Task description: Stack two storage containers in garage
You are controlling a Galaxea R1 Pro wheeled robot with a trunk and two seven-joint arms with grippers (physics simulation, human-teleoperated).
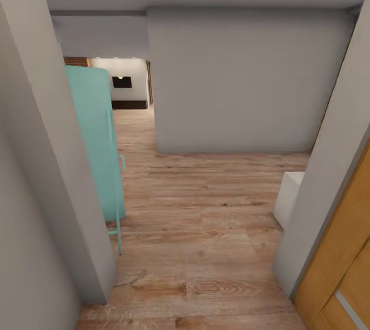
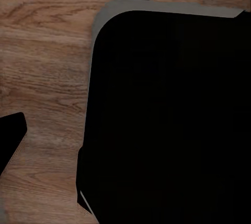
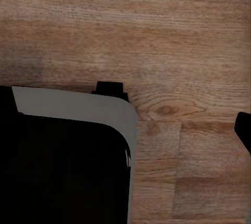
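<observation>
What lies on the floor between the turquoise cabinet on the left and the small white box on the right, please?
In the head view, only bare wood plank floor stretches between the turquoise cabinet and the white box.

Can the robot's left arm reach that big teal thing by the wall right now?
Probably not yet. The teal thing stands farther along the wood floor, behind the grey wall corner, and the left wrist view looks straight down at planks.

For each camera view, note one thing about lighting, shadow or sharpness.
Head view: even, soft light; the far room is brighter, with small ceiling spots. Left wrist view: a black, featureless shape over sharp wood grain. Right wrist view: the wood floor darkens towards one side.
</observation>
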